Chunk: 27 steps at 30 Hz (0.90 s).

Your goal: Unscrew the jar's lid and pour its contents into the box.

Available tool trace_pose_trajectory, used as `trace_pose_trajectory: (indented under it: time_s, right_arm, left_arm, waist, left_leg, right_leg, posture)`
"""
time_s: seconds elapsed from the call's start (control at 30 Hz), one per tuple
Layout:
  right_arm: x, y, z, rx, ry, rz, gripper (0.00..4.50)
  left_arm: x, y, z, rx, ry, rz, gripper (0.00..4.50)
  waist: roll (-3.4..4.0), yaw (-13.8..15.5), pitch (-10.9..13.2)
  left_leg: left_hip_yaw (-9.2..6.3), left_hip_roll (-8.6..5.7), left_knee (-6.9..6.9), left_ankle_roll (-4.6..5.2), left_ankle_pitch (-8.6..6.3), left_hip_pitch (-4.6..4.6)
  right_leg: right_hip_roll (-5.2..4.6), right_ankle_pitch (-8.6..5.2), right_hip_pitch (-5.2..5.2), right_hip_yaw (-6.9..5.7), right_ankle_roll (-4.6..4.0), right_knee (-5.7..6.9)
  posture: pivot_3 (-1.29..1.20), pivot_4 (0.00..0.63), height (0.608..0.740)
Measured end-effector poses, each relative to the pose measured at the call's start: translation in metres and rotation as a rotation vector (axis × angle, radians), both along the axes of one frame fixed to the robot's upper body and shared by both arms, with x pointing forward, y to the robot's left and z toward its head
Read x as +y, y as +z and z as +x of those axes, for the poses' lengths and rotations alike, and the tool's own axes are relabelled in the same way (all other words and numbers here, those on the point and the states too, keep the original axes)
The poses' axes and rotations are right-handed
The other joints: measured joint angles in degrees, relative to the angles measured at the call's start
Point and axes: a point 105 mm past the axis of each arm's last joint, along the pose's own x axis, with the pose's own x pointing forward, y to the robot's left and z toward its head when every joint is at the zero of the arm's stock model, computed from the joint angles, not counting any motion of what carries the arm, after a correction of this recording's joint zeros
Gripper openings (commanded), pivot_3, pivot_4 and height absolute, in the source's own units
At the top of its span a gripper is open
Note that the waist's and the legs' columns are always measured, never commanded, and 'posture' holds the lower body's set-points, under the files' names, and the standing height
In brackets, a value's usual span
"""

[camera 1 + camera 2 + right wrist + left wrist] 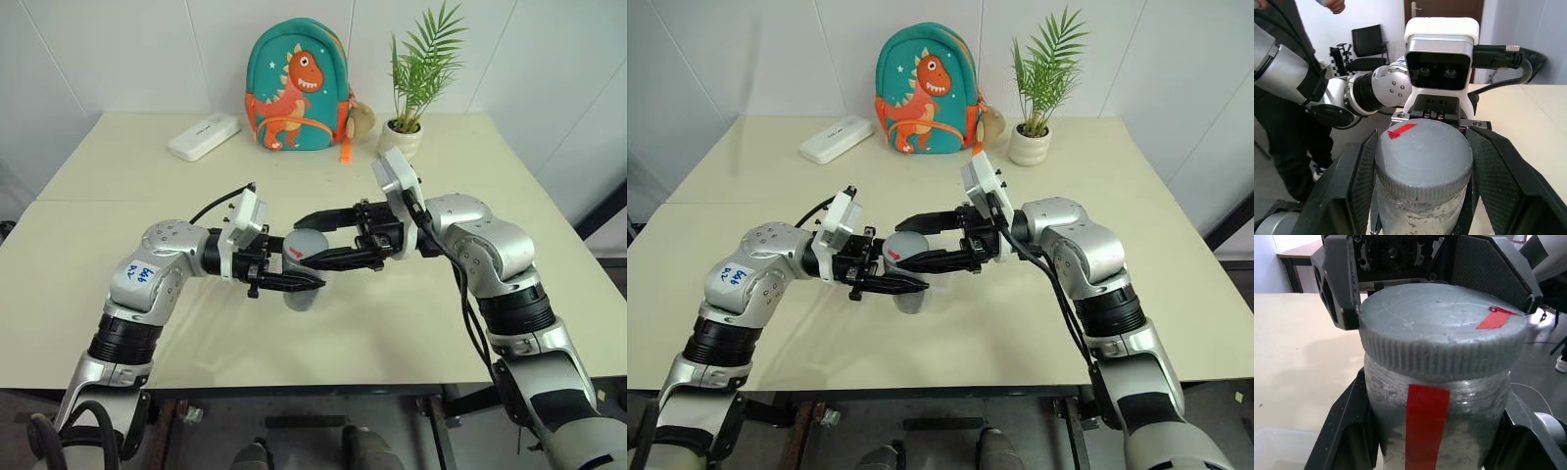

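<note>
1. Table point(118, 323): cream top, spans the work area; white wall behind it.
2. Backpack point(297, 88): teal w/ orange dinosaur print, upright at the far edge of the table, against the wall.
3. Potted palm point(416, 83): green fronds in a white pot, just right of the backpack, also at the far edge.
4. White oblong case point(204, 136): lies flat on the table, left of the backpack, well apart from both arms.
5. Left gripper point(291, 282): reaches in from the left, roughly level. Fingers closed on the jar's body, one each side, per left wrist view.
6. Right gripper point(323, 240): reaches in from the right, roughly level, opposite the left one. Fingers clamped on the lid, one each side, per right wrist view.
7. Jar point(1437, 426): held upright above the table near its front-centre, between the two grippers. Silvery, scuffed wall; vertical red stripe on the side.
8. Box point(1281, 450): clear tub, one corner seen in left wrist view, on the table below and beside the jar. Further detail: cannot tell.
9. Lid point(1422, 159): grey, ribbed rim, seated on the jar's top. Small red mark near one edge of its top face.
10. Contents: not discernible through the jar wall.
</note>
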Motion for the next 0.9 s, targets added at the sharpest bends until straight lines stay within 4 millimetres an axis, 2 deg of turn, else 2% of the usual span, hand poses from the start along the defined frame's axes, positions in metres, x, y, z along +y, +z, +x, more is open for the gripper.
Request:
trace_pose_trajectory:
  time_s: [0.07,0.1,0.23,0.47,0.6,0.8,0.9]
  right_arm:
    - [0.0,0.0,0.0,0.004,0.0,0.001,2.5]
    - [0.001,0.0,0.0,0.006,-0.001,0.003,3.22]
    - [-0.007,0.003,0.011,0.062,-0.077,0.06,4.44]
    - [-0.013,0.013,0.019,0.018,-0.152,0.125,4.48]
    - [-0.014,0.008,0.022,-0.019,-0.201,0.126,4.48]
    - [0.016,0.003,0.006,-0.066,-0.181,0.112,4.48]
    - [0.022,0.001,0.007,-0.063,-0.206,0.099,4.48]
  left_arm:
    - [0.0,-0.001,0.0,-0.003,0.003,-0.004,2.07]
    - [0.001,-0.001,0.0,-0.006,0.005,-0.007,2.07]
    - [0.015,0.01,0.006,-0.051,0.07,-0.057,2.07]
    - [0.021,0.01,0.01,-0.058,0.099,-0.053,2.07]
    - [0.025,0.008,0.014,-0.062,0.126,-0.045,2.07]
    - [0.025,0.006,0.02,-0.061,0.155,-0.051,2.07]
    - [0.024,0.006,0.021,-0.063,0.165,-0.054,2.07]
  waist:
    - [0.0,0.05,0.0]
    - [0.0,0.05,0.0]
    - [0.01,0.05,0.01]
    - [0.02,0.04,0.01]
    - [0.02,0.05,0.01]
    - [0.03,0.05,0.02]
    - [0.03,0.14,0.02]
  left_leg:
    - [0.0,0.0,0.04,0.0,0.0,0.0]
    - [0.0,0.0,0.06,0.0,0.0,0.0]
    - [-0.02,-0.01,0.12,-0.01,0.0,0.01]
    - [-0.03,-0.01,0.14,-0.01,0.0,0.0]
    - [-0.03,-0.01,0.15,-0.01,0.0,0.0]
    - [-0.04,-0.01,0.16,-0.02,0.01,0.0]
    - [-0.04,-0.02,0.23,-0.02,0.01,0.0]
  right_leg:
    - [0.0,0.0,0.01,0.01,0.0,0.01]
    - [0.0,0.0,0.01,0.01,0.0,0.03]
    - [0.0,0.0,0.01,0.01,0.0,0.12]
    - [0.0,0.0,0.01,0.01,0.0,0.14]
    - [0.0,0.0,0.01,0.02,0.0,0.14]
    - [0.01,0.0,-0.01,0.02,0.0,0.21]
    - [0.0,0.01,0.03,0.02,0.0,0.2]
  posture:
    - [0.0,0.15,0.74]
    - [0.0,0.15,0.74]
    - [0.0,0.15,0.74]
    - [0.0,0.15,0.74]
    - [0.0,0.15,0.74]
    - [0.0,0.15,0.74]
    - [0.0,0.15,0.74]
